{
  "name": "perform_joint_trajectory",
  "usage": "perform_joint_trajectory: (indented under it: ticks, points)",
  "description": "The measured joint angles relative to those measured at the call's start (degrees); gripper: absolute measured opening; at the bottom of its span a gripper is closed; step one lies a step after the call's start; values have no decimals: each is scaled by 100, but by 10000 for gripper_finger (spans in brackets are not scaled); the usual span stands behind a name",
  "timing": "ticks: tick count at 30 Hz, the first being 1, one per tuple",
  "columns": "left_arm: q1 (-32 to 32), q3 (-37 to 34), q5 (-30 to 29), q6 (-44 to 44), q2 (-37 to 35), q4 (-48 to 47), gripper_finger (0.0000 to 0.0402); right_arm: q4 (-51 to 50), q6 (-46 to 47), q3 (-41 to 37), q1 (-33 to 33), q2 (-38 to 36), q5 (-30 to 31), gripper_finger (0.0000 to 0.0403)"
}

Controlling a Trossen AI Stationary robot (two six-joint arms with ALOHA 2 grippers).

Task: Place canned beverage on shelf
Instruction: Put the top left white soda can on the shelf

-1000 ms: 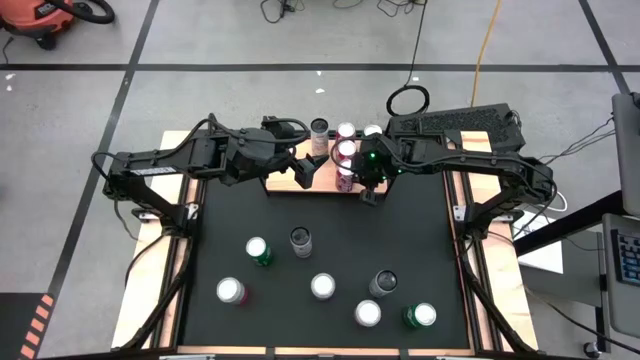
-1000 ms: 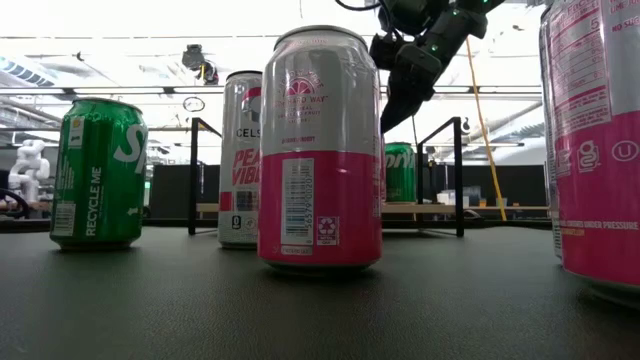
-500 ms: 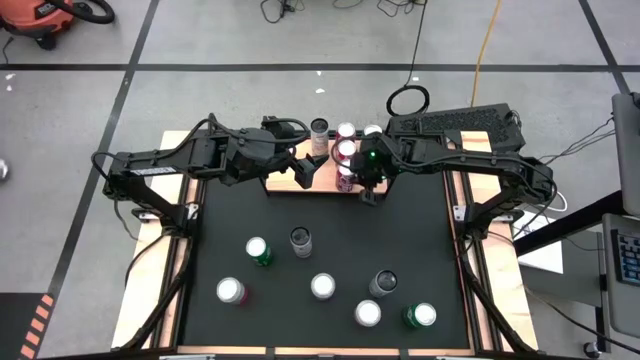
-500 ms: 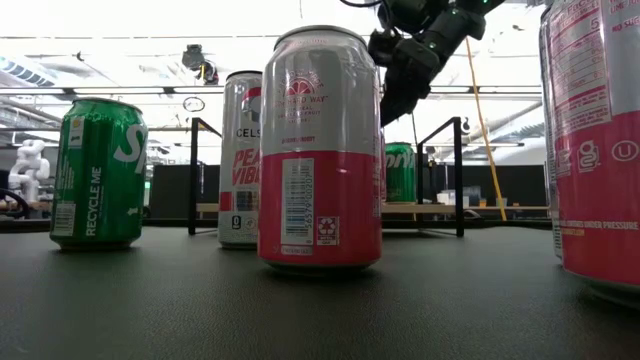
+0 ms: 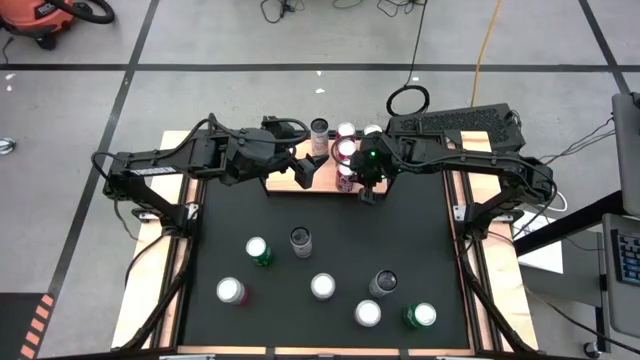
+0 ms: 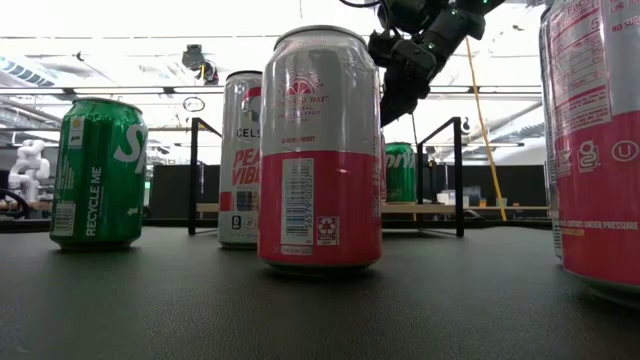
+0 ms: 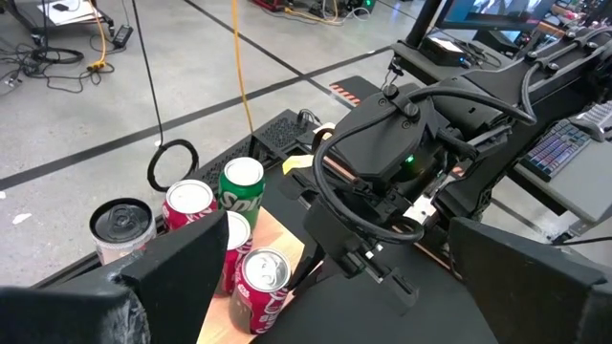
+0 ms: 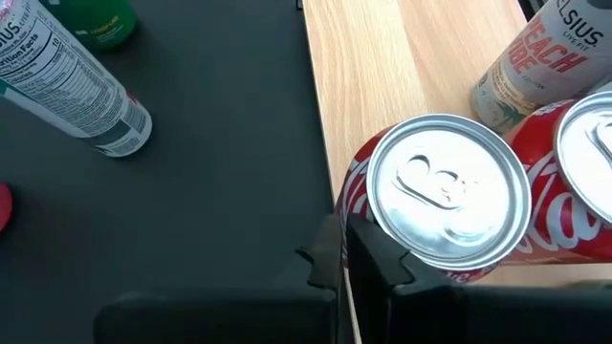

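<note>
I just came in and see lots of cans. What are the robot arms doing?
They are putting cans on the shelf at the table's far edge. Several cans already stand there. The right gripper, shut and empty, hangs beside a red can at the shelf's front edge. The left gripper waits open over the shelf. More cans stand on the black mat.

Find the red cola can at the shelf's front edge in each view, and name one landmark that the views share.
High view: the red cola can stands at the shelf's front edge, next to the black mat.
Low view: not visible.
Left wrist view: it is the can nearest the camera in the cluster.
Right wrist view: it fills the middle, seen from above.
Shared landmark: the light wooden shelf under the cans.
</note>
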Motion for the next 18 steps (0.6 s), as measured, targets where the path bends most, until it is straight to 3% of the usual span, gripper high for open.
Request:
perform_joint_trajectory:
  ticks: [13,18]
  points:
    - [0,0,6,0,0,0,397,113,38,-4,-11,-2,162,0]
    - [-18,0,65,-4,0,0,397,-44,103,-7,-11,-108,-142,0]
